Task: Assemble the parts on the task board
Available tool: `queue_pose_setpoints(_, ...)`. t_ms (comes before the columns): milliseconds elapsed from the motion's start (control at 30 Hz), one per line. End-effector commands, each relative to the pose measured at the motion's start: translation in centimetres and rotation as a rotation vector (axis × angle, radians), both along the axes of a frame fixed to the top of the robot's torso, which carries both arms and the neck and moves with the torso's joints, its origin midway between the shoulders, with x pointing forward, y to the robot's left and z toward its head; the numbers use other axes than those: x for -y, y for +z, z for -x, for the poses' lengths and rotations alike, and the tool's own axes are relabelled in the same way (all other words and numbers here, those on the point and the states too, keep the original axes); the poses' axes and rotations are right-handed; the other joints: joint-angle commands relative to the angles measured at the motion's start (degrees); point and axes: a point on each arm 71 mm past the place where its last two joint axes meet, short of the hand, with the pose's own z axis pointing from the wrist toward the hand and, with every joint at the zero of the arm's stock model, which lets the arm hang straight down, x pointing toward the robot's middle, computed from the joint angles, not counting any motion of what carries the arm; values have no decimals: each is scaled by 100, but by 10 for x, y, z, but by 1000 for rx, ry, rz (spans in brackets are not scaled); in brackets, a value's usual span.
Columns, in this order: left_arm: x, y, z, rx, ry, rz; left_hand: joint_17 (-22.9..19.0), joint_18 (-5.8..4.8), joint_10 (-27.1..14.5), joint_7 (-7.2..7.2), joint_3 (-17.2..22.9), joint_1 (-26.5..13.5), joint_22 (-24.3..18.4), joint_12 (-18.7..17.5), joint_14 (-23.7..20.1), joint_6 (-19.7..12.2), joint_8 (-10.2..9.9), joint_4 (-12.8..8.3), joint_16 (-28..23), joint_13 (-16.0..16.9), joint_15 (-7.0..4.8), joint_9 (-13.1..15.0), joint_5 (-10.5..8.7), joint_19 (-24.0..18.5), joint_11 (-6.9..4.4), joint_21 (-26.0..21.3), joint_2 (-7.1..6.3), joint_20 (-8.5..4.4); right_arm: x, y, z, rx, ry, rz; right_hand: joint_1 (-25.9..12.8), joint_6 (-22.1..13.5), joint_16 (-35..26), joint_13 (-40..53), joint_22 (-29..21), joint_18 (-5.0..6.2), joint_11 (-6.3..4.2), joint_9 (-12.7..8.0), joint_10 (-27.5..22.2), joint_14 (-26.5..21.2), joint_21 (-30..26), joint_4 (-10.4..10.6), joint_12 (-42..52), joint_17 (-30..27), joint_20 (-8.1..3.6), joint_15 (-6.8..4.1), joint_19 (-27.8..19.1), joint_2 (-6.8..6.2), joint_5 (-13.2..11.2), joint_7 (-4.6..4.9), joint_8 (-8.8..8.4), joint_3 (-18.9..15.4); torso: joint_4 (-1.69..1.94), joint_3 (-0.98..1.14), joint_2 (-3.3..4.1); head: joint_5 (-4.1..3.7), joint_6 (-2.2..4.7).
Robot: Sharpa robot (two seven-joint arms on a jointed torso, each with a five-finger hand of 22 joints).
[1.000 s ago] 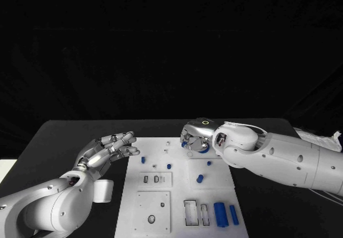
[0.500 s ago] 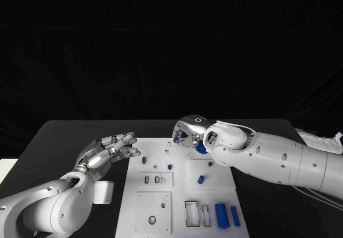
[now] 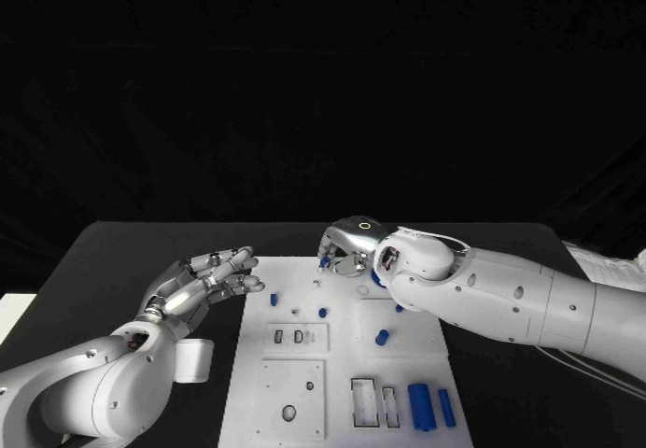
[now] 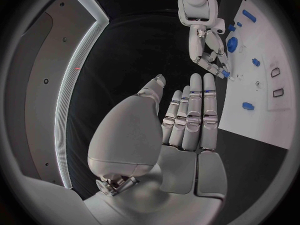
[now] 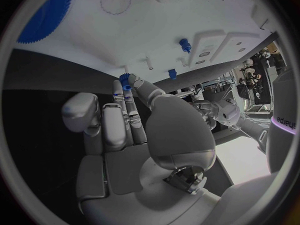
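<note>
The white task board [image 3: 337, 369] lies mid-table. My right hand [image 3: 350, 250] hovers over the board's far edge and pinches a small blue toothed part [image 3: 325, 263] at its fingertips; the right wrist view shows that part [image 5: 125, 80] between the fingertips, above the board [image 5: 187, 15]. A large blue gear [image 5: 47, 12] sits on the board, mostly hidden under my right arm in the head view. My left hand [image 3: 209, 280] hovers at the board's left edge with fingers straight and apart, holding nothing [image 4: 187, 117]. The right hand [image 4: 209, 50] also shows in the left wrist view.
Short blue pegs [image 3: 273, 301] [image 3: 323, 313] [image 3: 381, 336] stand on the board's middle. Two long blue pieces [image 3: 419, 406] [image 3: 444, 408] lie at its near right, beside rectangular slots [image 3: 363, 401]. Black table [image 3: 121, 252] surrounds the board.
My right hand has moved left along the board's far edge, carrying the small blue part. The left hand has stayed where it was.
</note>
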Motion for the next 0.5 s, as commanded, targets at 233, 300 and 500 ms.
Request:
queue_pose_setpoints(233,2,2,1,3,-23,13,15,45,-30,35,-13,5,12,-42,-13,4,-24,-46,-43,-6,49,-5,-2,5,31,42,44,2,-3,-4,-1,-21,17,40,-21,16,32,9,11,-45,-38,-5,62,169,39,17,26,2,-25,-27,-29,-84,-45,9,15,37,15,-3,18,-19,-18)
queue_pose_setpoints(300,2,2,1,3,-23,13,20,44,-35,37,-14,6,13,-49,-18,2,-30,-52,-50,-6,51,-6,-2,-1,33,44,44,3,-3,-4,-1,-25,15,42,-22,16,32,9,11,-45,-37,-4,61,169,39,18,26,3,-25,-27,-29,-87,-46,9,14,37,16,-2,19,-12,-17)
queue_pose_setpoints(500,3,2,1,4,-24,13,20,44,-35,37,-14,6,13,-49,-18,2,-30,-52,-50,-6,51,-6,-2,-1,33,44,44,3,-4,-5,-2,-33,11,44,-35,9,32,7,8,-44,-35,-4,50,167,39,33,23,-1,-22,-24,-36,-107,-55,10,7,43,26,-3,21,-6,-28)
